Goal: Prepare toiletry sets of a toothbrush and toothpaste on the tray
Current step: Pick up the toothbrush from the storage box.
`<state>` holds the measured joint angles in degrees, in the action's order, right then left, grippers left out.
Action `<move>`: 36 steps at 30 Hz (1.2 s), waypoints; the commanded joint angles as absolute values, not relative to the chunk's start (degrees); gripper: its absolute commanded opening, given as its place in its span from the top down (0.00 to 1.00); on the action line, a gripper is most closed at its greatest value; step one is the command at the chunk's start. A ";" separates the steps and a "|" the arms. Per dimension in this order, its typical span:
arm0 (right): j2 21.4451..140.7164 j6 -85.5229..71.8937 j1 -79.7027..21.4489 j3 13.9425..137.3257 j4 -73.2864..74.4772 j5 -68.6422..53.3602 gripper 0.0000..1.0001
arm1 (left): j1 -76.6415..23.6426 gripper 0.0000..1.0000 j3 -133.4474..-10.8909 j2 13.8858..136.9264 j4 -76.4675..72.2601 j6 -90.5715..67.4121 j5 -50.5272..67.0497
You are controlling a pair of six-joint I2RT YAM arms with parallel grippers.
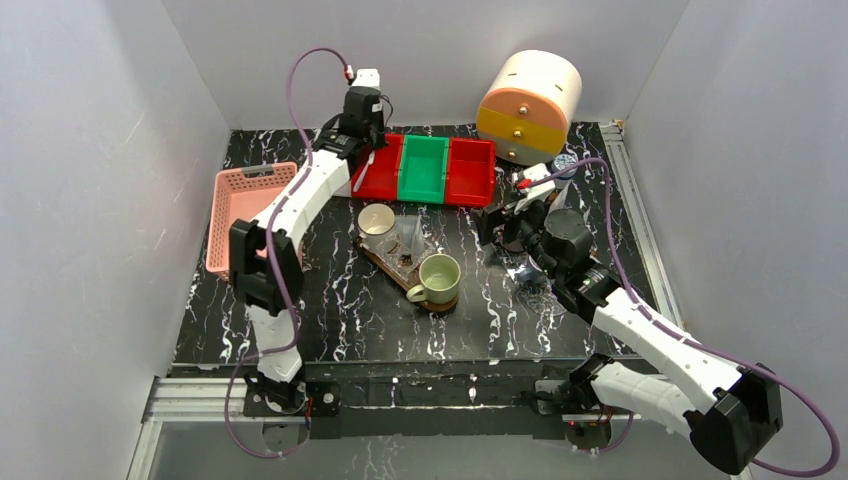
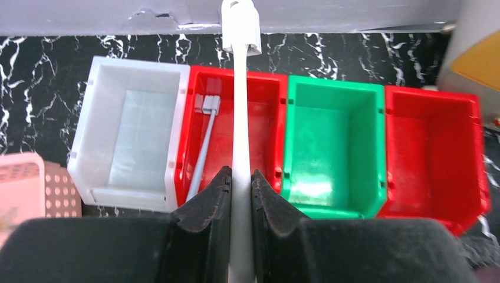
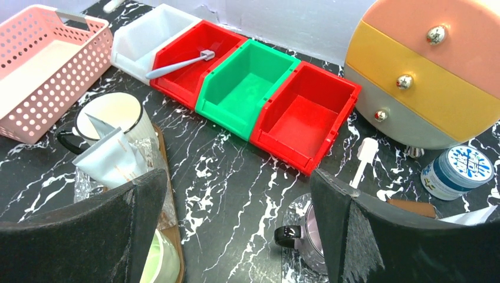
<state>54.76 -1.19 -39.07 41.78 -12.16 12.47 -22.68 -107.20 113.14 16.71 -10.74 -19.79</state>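
Observation:
My left gripper (image 2: 240, 174) is shut on the handle of a slim white toothbrush (image 2: 240, 88). It hangs over the left red bin (image 2: 262, 94), and the brush head points at the back wall. A pale blue toothbrush (image 2: 203, 141) lies inside that bin. A pale toothpaste tube (image 3: 112, 159) leans among the cups on the wooden tray (image 1: 385, 262). Another white toothbrush (image 3: 362, 159) lies on the table to the right of the right red bin (image 3: 306, 115). My right gripper (image 3: 236, 194) hovers open over the table right of the tray, holding nothing.
The bins stand in a row: white bin (image 2: 132, 132), red, green bin (image 2: 330, 141), red. A pink basket (image 1: 240, 215) is at the left. A round drawer unit (image 1: 530, 105) and a blue-lidded jar (image 3: 457, 171) stand at the back right. The tray holds a cream cup (image 1: 377, 218) and a green mug (image 1: 440, 278). A dark-handled mug (image 3: 301, 236) sits under my right gripper.

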 commanded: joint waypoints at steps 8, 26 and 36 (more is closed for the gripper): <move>53.73 -2.27 -39.04 42.21 -20.98 9.50 0.01 | -22.40 1.00 -81.54 85.93 0.38 -22.07 -13.21; 65.26 -6.41 -48.15 42.41 -42.02 -0.60 0.02 | -22.43 1.00 -56.15 65.02 -19.20 -40.97 -0.39; 74.90 -5.06 -57.08 43.45 -55.90 8.65 0.02 | -22.44 1.00 -48.13 60.29 -24.17 -48.44 -1.81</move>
